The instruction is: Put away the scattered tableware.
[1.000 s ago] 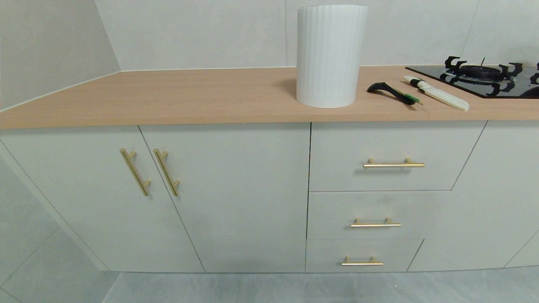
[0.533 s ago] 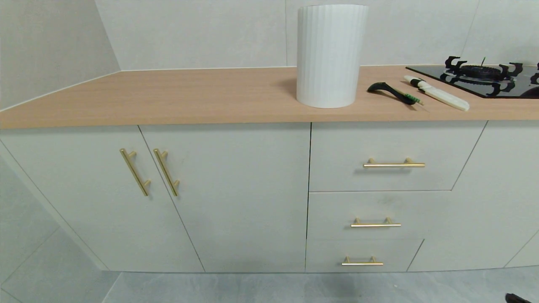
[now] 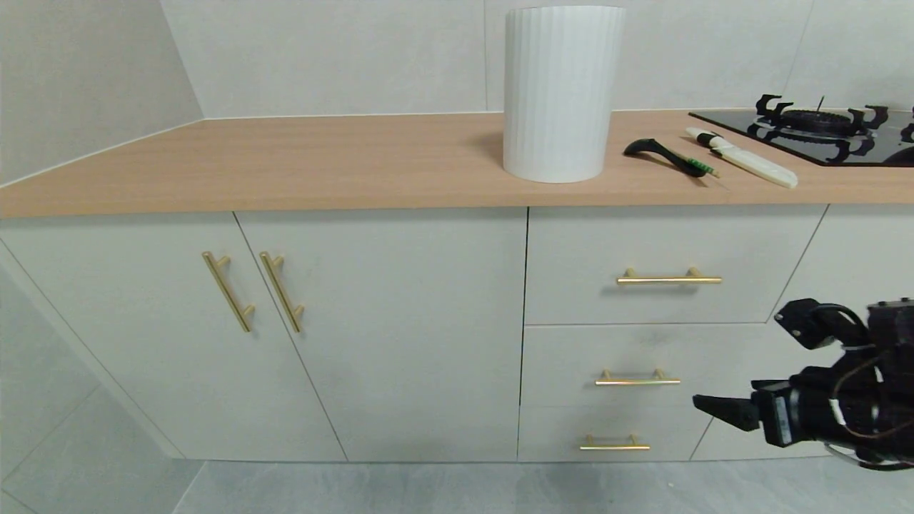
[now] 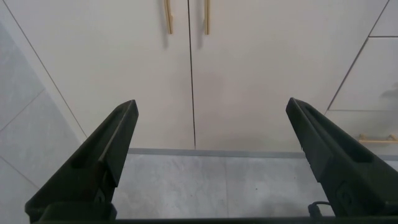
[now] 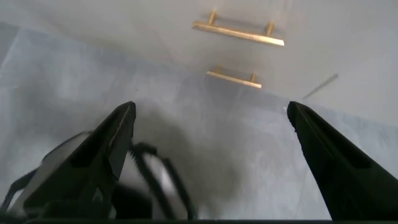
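On the wooden counter [image 3: 285,160] stands a tall white ribbed holder [image 3: 557,93], upright and near the front edge. At its 3 o'clock, just beside its base, a black tool [image 3: 668,157] with a green end lies flat on the counter. Farther out at 3 o'clock lies a white knife [image 3: 742,158] with a dark band near its handle, flat as well, close to the black tool; whether the two touch cannot be told. The stove [image 3: 821,128], with its black pan supports, sits at 2 o'clock from the holder, in the far corner of the counter. Below the counter are two cabinet doors [image 3: 285,335] with slanted gold handles. Under the holder is a stack of three drawers, each with a gold bar handle; the top drawer [image 3: 643,243] is closed. The right hand [image 5: 210,111] is released, its two dark fingers spread wide. It hangs low in front of the cabinet, at 3 o'clock from the lower two drawer handles, well below the counter and well apart from the tableware. One of its fingers [image 3: 721,412] points toward 9 o'clock in the head view. The left hand [image 4: 211,106] is also released, fingers wide apart, low before the cabinet doors and above the grey floor [image 4: 205,180], holding nothing.
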